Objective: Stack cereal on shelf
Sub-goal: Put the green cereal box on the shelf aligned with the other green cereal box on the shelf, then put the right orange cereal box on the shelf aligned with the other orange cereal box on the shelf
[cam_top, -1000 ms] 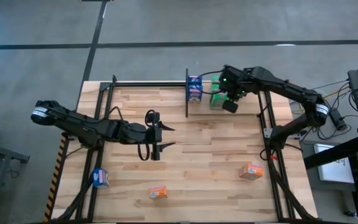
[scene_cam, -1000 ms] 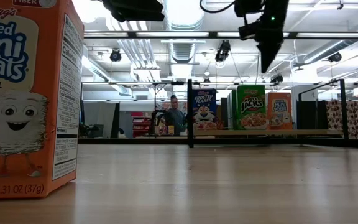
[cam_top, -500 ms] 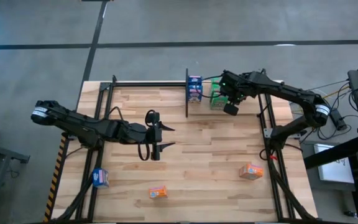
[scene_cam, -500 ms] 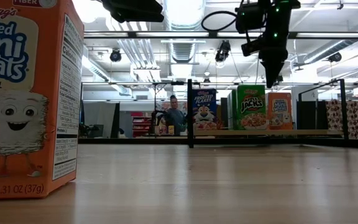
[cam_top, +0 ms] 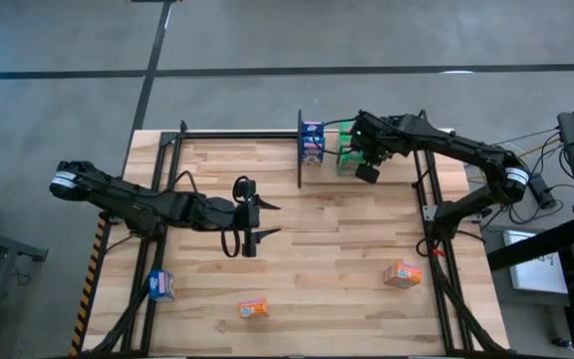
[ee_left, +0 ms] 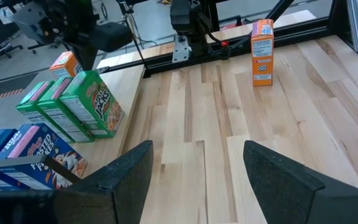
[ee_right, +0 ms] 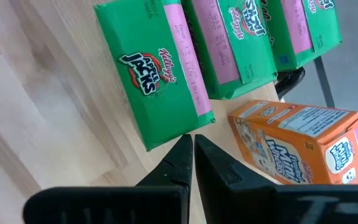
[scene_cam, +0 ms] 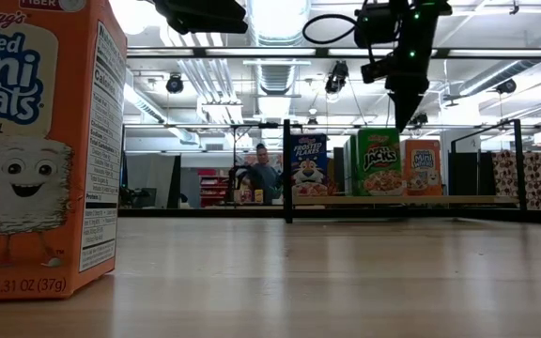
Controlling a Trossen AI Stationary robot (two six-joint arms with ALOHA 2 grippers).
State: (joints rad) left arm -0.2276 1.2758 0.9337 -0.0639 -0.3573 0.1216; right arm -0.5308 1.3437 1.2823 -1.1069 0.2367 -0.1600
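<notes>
Right gripper (cam_top: 368, 172), fingers pinched shut and empty, hovers upper right over the shelf (cam_top: 247, 134) beside the green cereal boxes (ee_right: 157, 68), likely for nudging them flush; left gripper (cam_top: 250, 219) waits partly open mid-table, loose orange box (cam_top: 403, 274) lower right.
</notes>
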